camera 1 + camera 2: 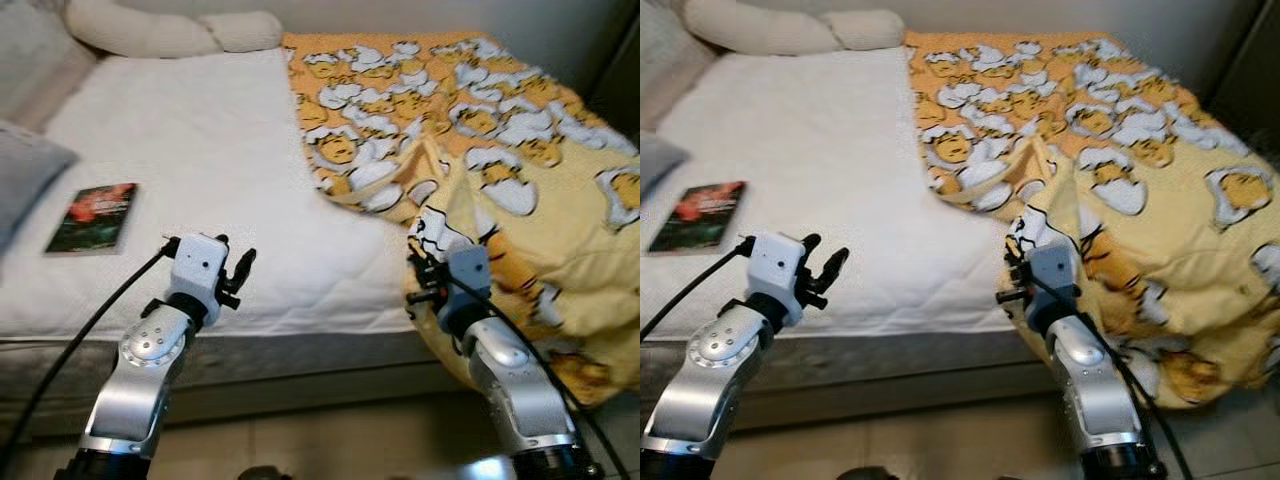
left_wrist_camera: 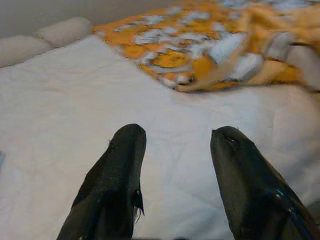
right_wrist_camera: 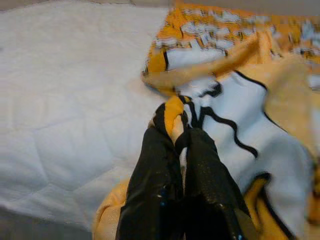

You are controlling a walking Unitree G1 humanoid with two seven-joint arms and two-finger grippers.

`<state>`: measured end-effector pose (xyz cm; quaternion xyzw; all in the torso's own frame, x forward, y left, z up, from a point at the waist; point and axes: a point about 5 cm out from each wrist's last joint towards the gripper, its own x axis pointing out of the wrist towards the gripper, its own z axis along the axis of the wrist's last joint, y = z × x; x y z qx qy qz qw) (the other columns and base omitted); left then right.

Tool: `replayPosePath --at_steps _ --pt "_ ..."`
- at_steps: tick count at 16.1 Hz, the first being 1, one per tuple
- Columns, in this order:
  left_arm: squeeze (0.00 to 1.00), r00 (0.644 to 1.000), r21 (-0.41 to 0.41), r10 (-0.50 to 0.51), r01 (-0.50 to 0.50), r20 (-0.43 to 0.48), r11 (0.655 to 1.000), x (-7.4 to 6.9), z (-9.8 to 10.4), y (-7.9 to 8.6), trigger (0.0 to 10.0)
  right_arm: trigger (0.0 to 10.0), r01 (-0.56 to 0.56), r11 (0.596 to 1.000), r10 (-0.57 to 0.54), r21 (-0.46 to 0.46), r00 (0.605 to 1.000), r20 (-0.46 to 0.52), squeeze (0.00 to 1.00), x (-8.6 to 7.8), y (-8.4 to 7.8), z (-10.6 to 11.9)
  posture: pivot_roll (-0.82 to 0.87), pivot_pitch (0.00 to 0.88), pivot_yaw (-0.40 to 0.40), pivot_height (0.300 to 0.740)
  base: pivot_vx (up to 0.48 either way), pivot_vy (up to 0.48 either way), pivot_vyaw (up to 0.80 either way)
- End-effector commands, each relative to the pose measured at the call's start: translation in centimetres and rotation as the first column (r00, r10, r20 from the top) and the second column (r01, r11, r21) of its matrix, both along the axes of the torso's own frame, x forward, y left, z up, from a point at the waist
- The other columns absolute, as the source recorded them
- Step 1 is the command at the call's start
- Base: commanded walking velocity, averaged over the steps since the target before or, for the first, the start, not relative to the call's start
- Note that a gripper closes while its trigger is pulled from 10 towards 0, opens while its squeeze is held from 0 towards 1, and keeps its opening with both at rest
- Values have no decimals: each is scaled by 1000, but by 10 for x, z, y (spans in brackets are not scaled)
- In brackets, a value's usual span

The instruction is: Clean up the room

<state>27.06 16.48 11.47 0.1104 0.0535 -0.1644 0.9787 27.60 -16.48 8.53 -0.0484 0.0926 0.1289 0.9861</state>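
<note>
**Right gripper pinches the patterned blanket at the bed's near edge**

The blanket (image 1: 480, 130) is yellow and orange, printed all over with white egg-shell cartoon figures outlined in black. It covers the right half of the bed, running from the far end by the wall down to the near right corner, where it bunches into thick folds and spills over the side of the mattress (image 1: 200, 170). Its left border lies rumpled across the middle of the bed, with a folded-back lip showing a plain pale-yellow underside. The fabric nearest the robot is heaped and creased rather than spread flat.

The right gripper (image 3: 177, 131) is at the near edge of that heap, just where the blanket hangs off the mattress. Its two black fingers (image 3: 155, 165) are pressed close together, clenched on a small ridge of orange-and-black cloth that pokes up between the tips.

The left gripper (image 2: 177, 137) hovers over the bare white mattress near its front edge, well apart from the blanket. Its fingers (image 2: 120, 175) stand spread wide with white quilted sheet showing between them, holding nothing and touching nothing.

On the left side of the mattress lies a book (image 1: 92, 217) with a dark cover showing red and green, flat and near the edge. Cream pillows (image 1: 170, 32) sit along the far end of the bed, and a grey cushion (image 1: 25, 180) rests at the far left.
</note>
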Motion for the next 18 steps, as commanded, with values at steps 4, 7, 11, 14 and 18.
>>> replayPosePath --at_steps 4,7,11,14,18 --pt "0 999 13 -43 43 -1 999 1 3 -4 10000 10000 -68 998 68 -7 998 0 0 3 3 3 22 0 17 740 0 389 0" --pt "0 998 15 -56 56 -7 998 0 3 -4 10000 10000 -226 974 226 -28 974 -29 0 -3 13 2 24 0 11 740 0 287 0" --pt "0 973 32 -224 226 -62 974 -19 -1 -17 10000 10000 -607 794 600 19 779 -182 0 -36 18 -11 30 0 4 740 0 0 0" --pt "0 965 54 -248 254 -89 966 -28 -3 -14 10000 10000 -726 688 688 0 652 -318 0 -54 4 -22 39 0 4 740 0 0 0" --pt "0 952 68 -275 286 -135 956 -43 -5 -11 10000 10000 -791 611 600 -26 485 -636 0 -98 -28 -76 59 0 6 740 0 0 0"
